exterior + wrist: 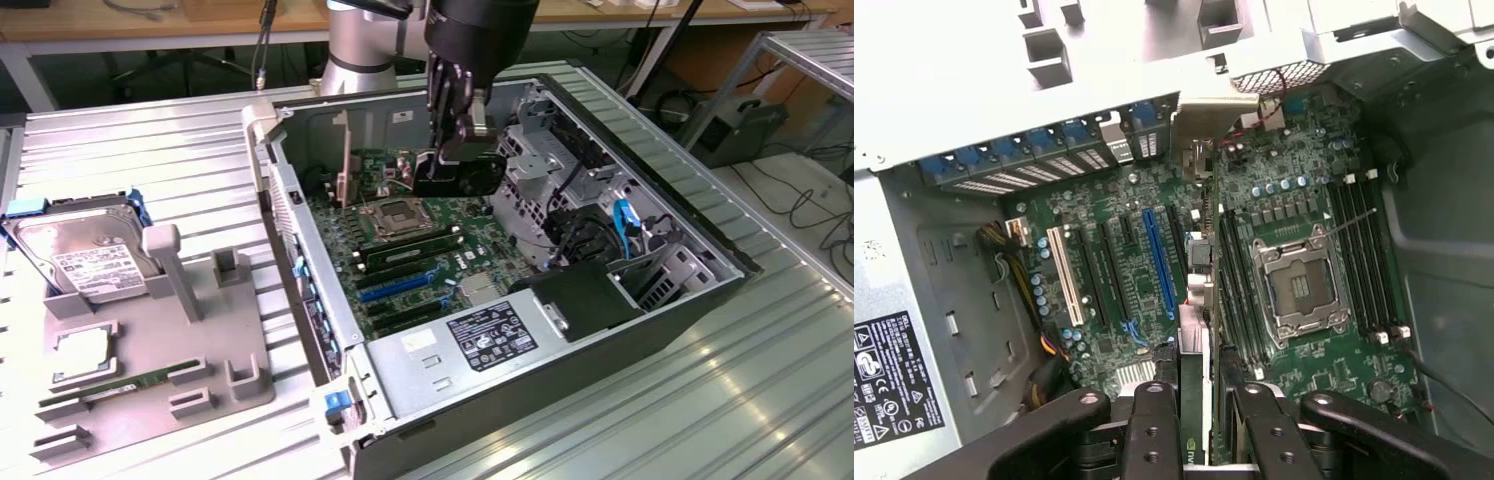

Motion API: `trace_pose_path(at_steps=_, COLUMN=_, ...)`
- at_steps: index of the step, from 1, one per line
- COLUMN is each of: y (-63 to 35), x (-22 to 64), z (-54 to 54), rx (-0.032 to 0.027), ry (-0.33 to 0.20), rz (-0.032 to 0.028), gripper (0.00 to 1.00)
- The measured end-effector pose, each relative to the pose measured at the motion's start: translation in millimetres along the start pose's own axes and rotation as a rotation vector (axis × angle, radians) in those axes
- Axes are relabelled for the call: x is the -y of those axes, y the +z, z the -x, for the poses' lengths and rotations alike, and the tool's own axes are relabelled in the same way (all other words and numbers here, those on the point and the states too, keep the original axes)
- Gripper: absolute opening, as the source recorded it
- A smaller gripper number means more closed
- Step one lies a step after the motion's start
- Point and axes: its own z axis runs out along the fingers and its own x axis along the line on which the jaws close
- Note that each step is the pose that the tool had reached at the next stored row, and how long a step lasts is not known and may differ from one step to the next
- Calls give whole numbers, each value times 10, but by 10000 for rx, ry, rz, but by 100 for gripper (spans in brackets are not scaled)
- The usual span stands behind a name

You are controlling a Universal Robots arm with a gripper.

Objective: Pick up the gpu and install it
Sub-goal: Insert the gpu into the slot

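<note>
Ribbed metal desk (pixel 160 150), one open case (pixel 574 360) lying on its side, one arm (pixel 360 40) reaching down into it.

Counts:
- gpu (pixel 1197 290): one.
- claw (pixel 1199 420): one.
- socket (pixel 1299 285): one, on the green board.
- blue slot (pixel 1159 260): one. White slot (pixel 1064 275): one.
- tray (pixel 200 350): one, grey, outside the case and well apart from the socket, at the exterior view's left. It carries one hard drive (pixel 87 255), one RAM stick (pixel 127 385) and one CPU (pixel 80 350).

Claw: closed on the gpu, a finger pressed to each face, card pinched between them.

Gpu: inside the case, standing on edge, just beside the socket, between it and the blue slot. Long axis runs parallel to the slots. The silver bracket (pixel 1204 120) end points at the case wall with the blue latches, and the other end sits in the claw. Cannot tell whether its lower edge touches the board.
</note>
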Motion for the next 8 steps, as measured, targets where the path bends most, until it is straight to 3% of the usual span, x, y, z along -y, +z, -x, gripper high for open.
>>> trace_pose_path(at_steps=8, y=0, x=0, z=0, rx=-6, ry=-308, rz=8, gripper=26)
